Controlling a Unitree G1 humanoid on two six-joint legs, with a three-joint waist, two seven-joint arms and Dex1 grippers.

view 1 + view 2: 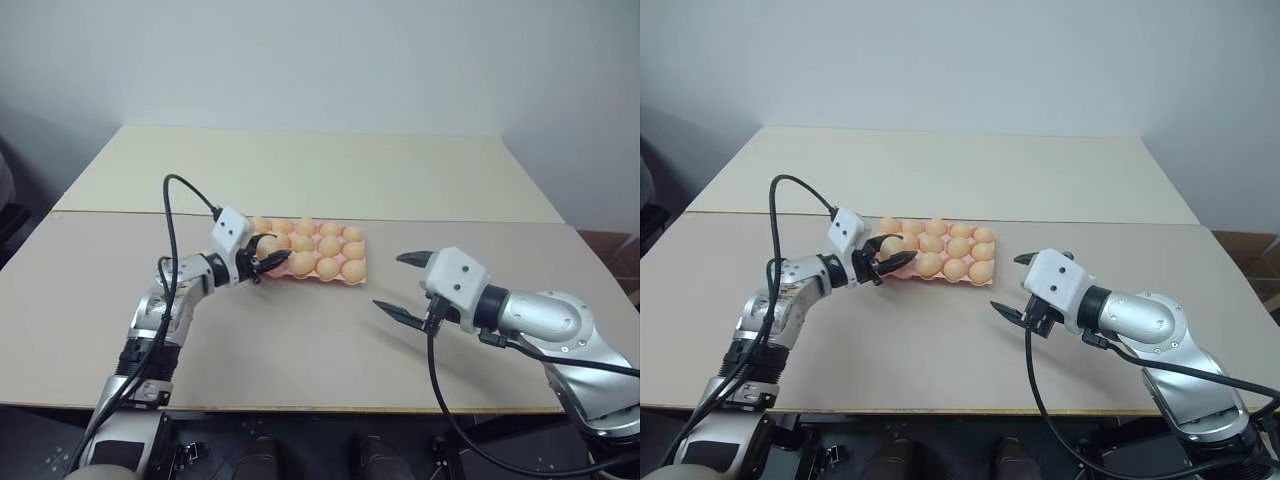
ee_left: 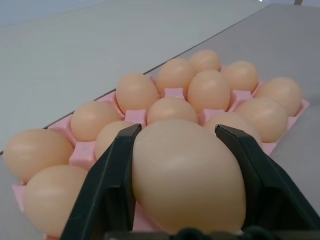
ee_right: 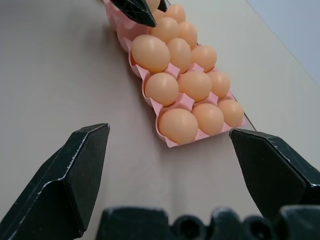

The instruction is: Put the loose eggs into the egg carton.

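I see one table (image 1: 300,350), two-toned, grey nearer me and cream beyond. One egg carton (image 1: 352,280) sits mid-table; I count about fourteen eggs seated in it. Right gripper (image 1: 402,285) hangs spread wide and empty, well apart from the carton's right end. Left gripper (image 1: 268,261) grasps one egg (image 2: 187,175) over the carton's left end, hiding the cup beneath.
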